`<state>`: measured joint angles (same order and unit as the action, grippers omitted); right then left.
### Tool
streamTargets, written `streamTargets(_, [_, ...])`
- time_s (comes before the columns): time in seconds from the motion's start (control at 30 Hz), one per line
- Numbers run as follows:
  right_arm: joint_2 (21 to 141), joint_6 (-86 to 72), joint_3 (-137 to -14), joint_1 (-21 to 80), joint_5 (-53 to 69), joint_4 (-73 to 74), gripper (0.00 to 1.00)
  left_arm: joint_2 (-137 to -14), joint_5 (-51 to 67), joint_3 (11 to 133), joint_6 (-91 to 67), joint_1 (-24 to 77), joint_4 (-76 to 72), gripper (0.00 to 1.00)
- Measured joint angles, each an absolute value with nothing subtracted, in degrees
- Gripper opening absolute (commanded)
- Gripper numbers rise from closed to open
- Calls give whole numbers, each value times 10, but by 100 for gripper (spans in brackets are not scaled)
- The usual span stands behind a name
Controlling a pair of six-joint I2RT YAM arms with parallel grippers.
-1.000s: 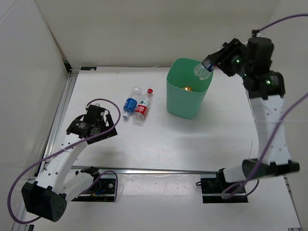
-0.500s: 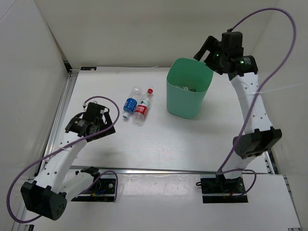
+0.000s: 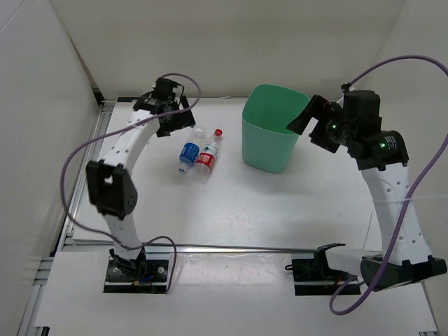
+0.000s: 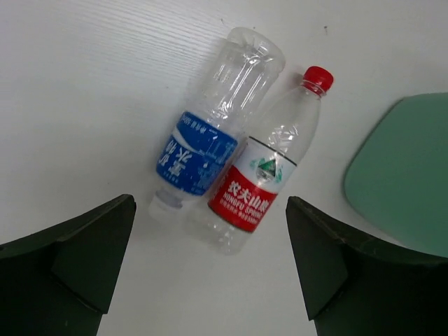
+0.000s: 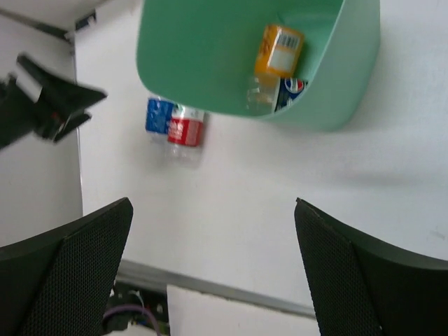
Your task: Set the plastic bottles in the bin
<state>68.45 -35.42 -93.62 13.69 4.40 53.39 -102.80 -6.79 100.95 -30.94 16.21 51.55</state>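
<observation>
Two plastic bottles lie side by side on the white table: a clear blue-labelled one [image 3: 189,148] [image 4: 210,133] and a clear red-labelled one with a red cap [image 3: 207,157] [image 4: 269,175]. My left gripper [image 3: 175,120] [image 4: 210,203] hangs open just behind and above them, touching neither. The mint-green bin [image 3: 266,150] [image 5: 203,56] stands upright to their right. Inside it lie an orange-filled bottle [image 5: 278,49] and a clear dark-labelled bottle [image 5: 288,88]. My right gripper [image 3: 308,119] [image 5: 212,203] is open and empty, raised beside the bin's right rim.
White walls close the table at the back and left, with a metal rail [image 3: 98,140] along the left wall. A metal bar [image 3: 231,247] runs along the near edge. Purple cables loop off both arms.
My right gripper opened and dropped the dark-labelled bottle into the bin, then moved lower and toward the near side. My left arm swung from the near left to the back, over the two lying bottles.
</observation>
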Motion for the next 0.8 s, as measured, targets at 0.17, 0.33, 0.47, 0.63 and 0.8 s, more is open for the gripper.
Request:
streamTargets(0.17, [688,-340,-934,138,72,577,100,-1181,-36,1099,-295,162,520,93])
streamTargets(0.33, [679,-324,-940,138,79,603,100,-1235,-3,1114,-278,161,521,95])
streamTargets(0.47, [670,-314,-945,138,79,617,100,-1255,19,1118,-270,156,514,96])
streamTargets(0.63, [670,-300,-962,138,76,636,100,-1289,37,1131,-266,148,510,90])
streamTargets(0.8, [669,-295,-965,137,72,649,100,-1318,58,1137,-264,135,505,90])
